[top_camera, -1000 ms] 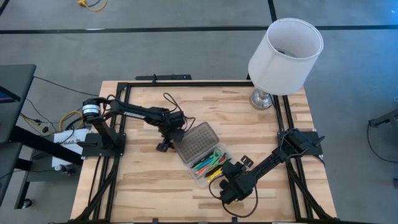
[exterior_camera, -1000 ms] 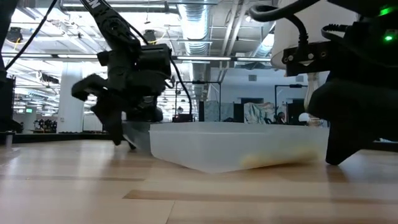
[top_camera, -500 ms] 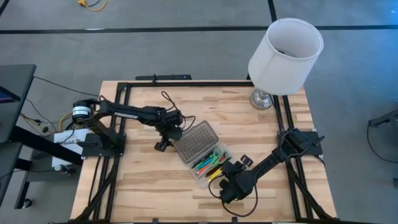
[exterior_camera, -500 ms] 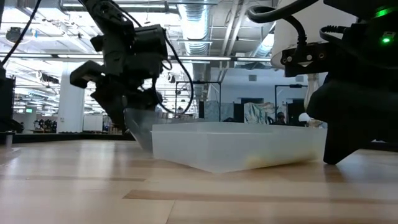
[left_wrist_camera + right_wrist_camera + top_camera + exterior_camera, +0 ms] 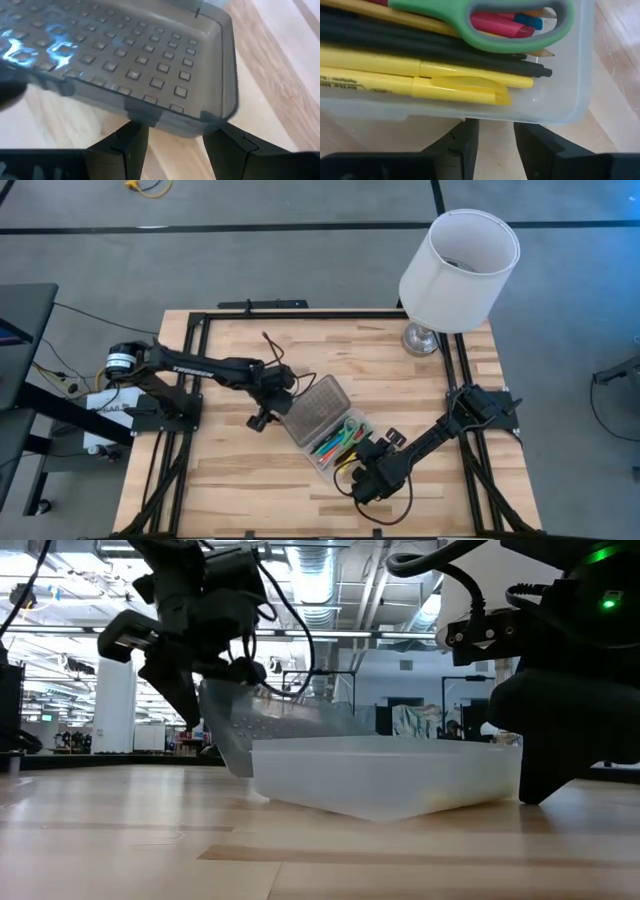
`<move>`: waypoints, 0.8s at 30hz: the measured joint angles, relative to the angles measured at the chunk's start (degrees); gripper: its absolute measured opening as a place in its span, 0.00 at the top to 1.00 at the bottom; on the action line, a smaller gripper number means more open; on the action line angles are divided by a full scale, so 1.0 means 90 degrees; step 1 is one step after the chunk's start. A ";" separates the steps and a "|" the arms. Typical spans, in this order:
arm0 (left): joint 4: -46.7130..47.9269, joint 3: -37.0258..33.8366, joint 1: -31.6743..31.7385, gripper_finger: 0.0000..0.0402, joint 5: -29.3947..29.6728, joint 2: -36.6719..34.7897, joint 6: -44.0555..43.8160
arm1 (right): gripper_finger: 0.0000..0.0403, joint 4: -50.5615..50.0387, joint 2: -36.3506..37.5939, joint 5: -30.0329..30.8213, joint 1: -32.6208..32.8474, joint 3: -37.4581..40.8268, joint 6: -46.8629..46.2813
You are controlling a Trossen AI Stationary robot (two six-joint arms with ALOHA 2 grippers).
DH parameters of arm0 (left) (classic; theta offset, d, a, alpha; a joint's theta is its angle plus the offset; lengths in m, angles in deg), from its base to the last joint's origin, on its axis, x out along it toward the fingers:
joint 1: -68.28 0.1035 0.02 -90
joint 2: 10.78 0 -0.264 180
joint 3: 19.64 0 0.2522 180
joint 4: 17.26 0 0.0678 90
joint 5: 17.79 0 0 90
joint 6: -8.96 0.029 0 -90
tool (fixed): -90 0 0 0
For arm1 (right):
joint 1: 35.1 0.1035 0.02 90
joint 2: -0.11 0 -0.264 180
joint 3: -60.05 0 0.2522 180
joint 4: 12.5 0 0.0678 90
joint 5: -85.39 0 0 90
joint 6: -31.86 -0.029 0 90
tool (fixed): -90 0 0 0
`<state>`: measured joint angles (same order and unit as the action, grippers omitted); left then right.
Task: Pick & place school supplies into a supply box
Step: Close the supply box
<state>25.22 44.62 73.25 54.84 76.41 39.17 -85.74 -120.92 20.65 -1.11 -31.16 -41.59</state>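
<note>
Clearly we handle a light, stiff, slippery plastic supply box (image 5: 322,423) at mid-table, its dotted lid (image 5: 125,65) half raised. Our left gripper (image 5: 172,145), fingers spread, meets the lid's front rim, the best purchase. Our right gripper (image 5: 495,137), part-open and empty, sits just beside the base wall, near the scissors (image 5: 485,25) and yellow markers (image 5: 415,75).

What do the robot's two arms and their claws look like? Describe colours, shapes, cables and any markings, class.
Both arms are dark, slim and jointed. The left arm carries pale lettering along its long link, a silver-banded black round motor housing at its elbow, and a thin black cable looping near the left claw. The right claw has two blunt, angular black fingers. A green light glows on the right arm in the low view.
</note>
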 joint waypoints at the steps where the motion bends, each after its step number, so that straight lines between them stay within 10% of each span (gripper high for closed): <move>1: -0.0022 0.0000 -0.0082 0.57 0.0033 0.0000 -0.0011 | 0.70 0.0005 0.0000 0.0002 0.0000 0.0000 0.0001; 24: -0.0869 0.0285 -0.1113 0.57 0.0613 -0.0403 -0.0529 | 0.70 0.0370 -0.0002 0.0126 -0.0050 -0.0005 0.0331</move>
<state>17.41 47.18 63.23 60.35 72.79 34.41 -82.41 -120.95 21.78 -1.55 -31.21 -38.61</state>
